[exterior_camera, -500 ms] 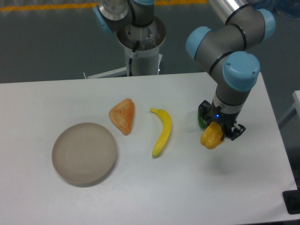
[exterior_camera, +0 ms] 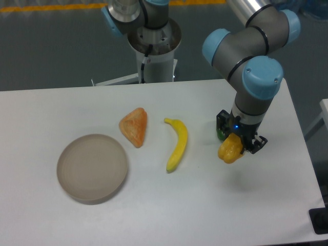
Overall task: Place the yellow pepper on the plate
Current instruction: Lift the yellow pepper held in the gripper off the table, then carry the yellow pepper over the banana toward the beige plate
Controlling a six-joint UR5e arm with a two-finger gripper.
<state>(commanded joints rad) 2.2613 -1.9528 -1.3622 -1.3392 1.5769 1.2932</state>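
Your gripper (exterior_camera: 237, 143) is clamped on the yellow pepper (exterior_camera: 230, 149), which hangs from the fingers at their 7 o'clock, above the white table (exterior_camera: 205, 205). The plate (exterior_camera: 92, 167) sits well apart, at the pepper's 9 o'clock, beyond the banana (exterior_camera: 177, 144).

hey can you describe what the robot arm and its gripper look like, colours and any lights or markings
The arm is made of thick grey tube segments with light blue caps at the joints and thin black rings where segments meet. Its grey base column stands behind the white table. The gripper is small and black, with a blue light glowing on its body. A black cable runs down the base column; no lettering is visible.
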